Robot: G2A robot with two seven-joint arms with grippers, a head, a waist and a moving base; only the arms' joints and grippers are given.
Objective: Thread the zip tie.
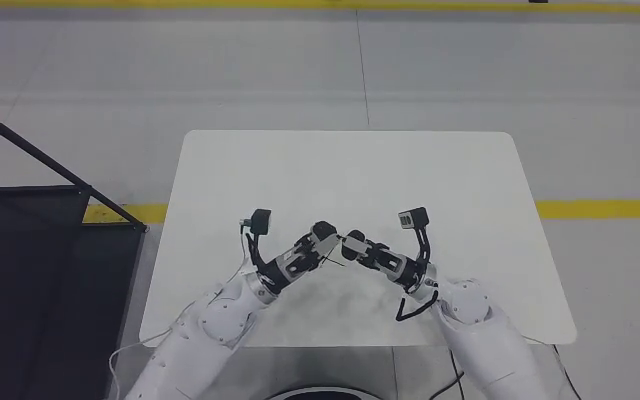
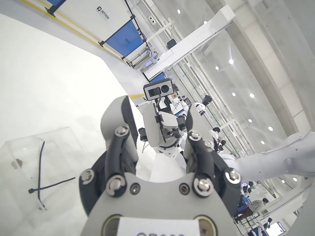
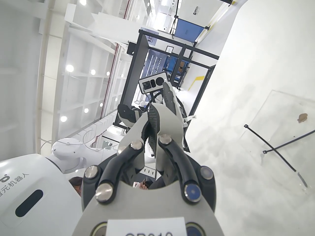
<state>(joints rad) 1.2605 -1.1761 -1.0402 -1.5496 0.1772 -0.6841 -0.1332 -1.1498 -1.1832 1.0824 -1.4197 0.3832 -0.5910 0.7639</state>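
Crossed zip ties (image 3: 271,149) (clear tray (image 3: 283,114))

Bright, even overhead illumination. Round ceiling lamps (image 2: 231,61) appear as white glare spots in both wrist views; the white table (image 1: 450,180) is nearly washed out, the black zip ties (image 2: 56,183) contrasting strongly. Wide-angle lenses curve straight lines towards the wrist views' edges

We see the left gripper (image 1: 322,237) and the right gripper (image 1: 353,244) nose to nose over the near half of the white table (image 1: 450,180). Whether they touch, we cannot tell. A yellow floor line (image 1: 590,208) runs behind the table, and a black frame (image 1: 50,160) stands on the left.
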